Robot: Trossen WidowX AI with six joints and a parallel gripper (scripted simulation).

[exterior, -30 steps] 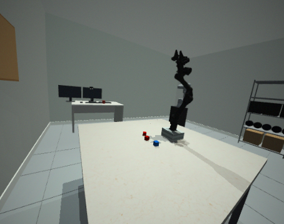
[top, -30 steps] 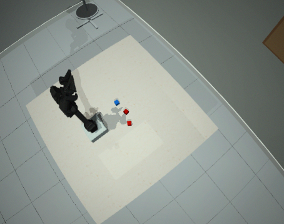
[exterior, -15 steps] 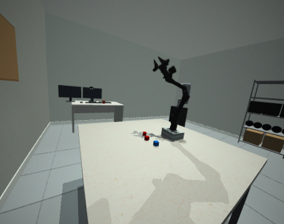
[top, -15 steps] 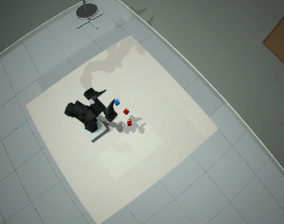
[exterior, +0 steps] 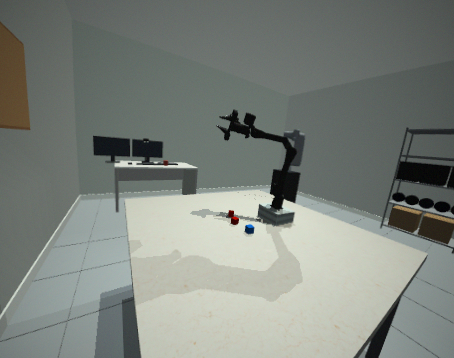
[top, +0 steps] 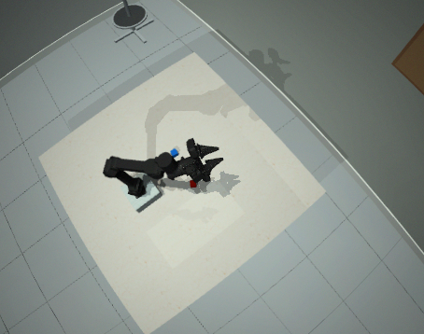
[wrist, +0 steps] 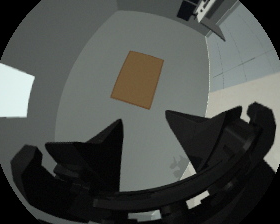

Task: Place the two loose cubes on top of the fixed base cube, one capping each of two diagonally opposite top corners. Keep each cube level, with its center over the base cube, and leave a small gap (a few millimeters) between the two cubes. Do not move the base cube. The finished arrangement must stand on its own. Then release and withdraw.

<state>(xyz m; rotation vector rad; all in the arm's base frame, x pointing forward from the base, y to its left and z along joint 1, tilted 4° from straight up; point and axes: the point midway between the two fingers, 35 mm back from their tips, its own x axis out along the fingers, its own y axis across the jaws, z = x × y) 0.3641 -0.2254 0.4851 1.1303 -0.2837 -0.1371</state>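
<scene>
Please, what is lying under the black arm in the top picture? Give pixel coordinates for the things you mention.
Tabletop (top: 200, 299) and shadow show around the arm (top: 130, 165). One red cube, visible in the exterior view (exterior: 234, 220), is covered from above.

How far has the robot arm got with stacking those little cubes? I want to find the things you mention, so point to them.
Nothing looks stacked: the blue cube (top: 175, 152) (exterior: 249, 229) and two red cubes, one nearer the arm's base (exterior: 235, 220), one farther (top: 193, 184) (exterior: 231, 213), sit separately on the table (top: 190, 289) (exterior: 229, 310). The gripper (top: 220, 154) (exterior: 218, 122) (wrist: 144, 117) is open, holding nothing, high above. Both placements, then release and withdrawal, remain.

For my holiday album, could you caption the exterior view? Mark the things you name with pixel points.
Black robot arm (top: 130, 165) (exterior: 290, 150) stretched high above two red cubes and one blue cube (top: 174, 152) (exterior: 249, 229).
</scene>
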